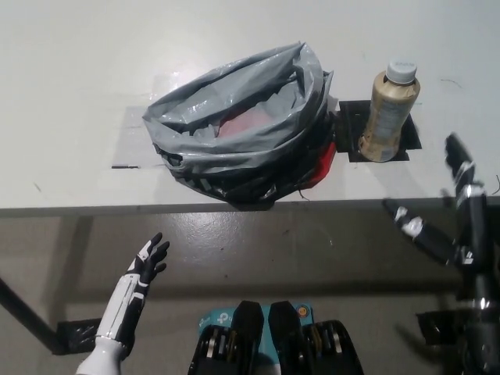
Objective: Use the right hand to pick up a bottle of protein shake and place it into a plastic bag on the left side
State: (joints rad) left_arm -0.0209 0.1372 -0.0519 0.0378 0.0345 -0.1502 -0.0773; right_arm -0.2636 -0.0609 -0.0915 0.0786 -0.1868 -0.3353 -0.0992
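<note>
Two hands show below the table's near edge, both holding nothing. The white left hand sits at the lower left, raised off its forearm with the fingers spread apart and pointing up toward the table; it rests there well clear of everything on the tabletop. The black right hand comes up from the lower right, open wide: one finger reaches leftward below the table edge, another stretches up past the edge onto the right part of the tabletop. Nothing lies between its fingers.

The protein shake bottle stands beyond that hand, up and to the left of it, apart from the raised fingertip and untouched. It stands upright on a dark patch on the white table, near the table's right side. The bottle is beige with a narrowed neck and a white screw cap, and its body carries a label whose print is too small to read.

Just to the left of the bottle lies the plastic bag, a crumpled grey bag with its mouth gaping open toward the camera. Something red shows inside it and at its lower right edge. The bag sits near the middle of the table, close beside the dark patch.
</note>
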